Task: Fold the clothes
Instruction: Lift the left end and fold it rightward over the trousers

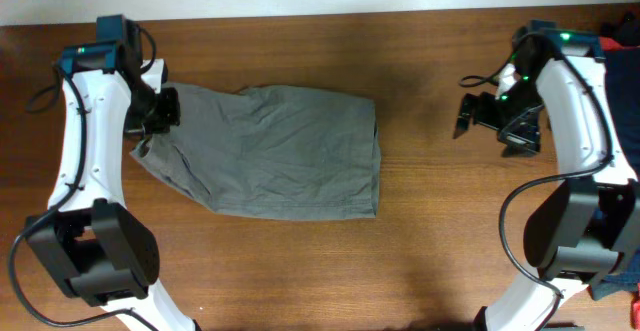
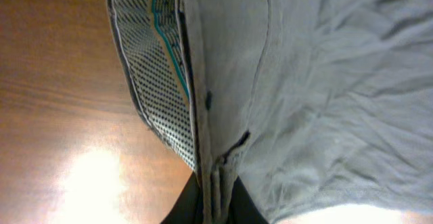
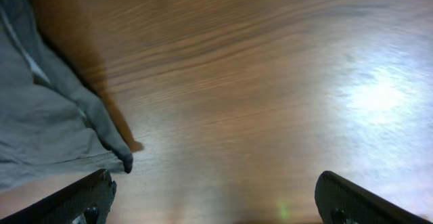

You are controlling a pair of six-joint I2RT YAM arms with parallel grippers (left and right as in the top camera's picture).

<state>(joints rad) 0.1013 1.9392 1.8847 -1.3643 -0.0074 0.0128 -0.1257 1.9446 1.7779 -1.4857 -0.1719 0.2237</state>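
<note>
From overhead we see the shorts (image 1: 275,151) lying wrinkled on the wooden bench (image 1: 430,241), left of centre. The left hand (image 1: 158,113) is at their left edge and the right hand (image 1: 468,118) is over bare wood, well apart. A red cloth (image 1: 602,45) shows at the far right edge. Only the left wrist view shows the dotted waistband lining (image 2: 152,68), with the left hand clamped on the waistband. The right wrist view shows that hand's fingers (image 3: 84,197) spread wide, with the matte grey fabric to their left.
</note>
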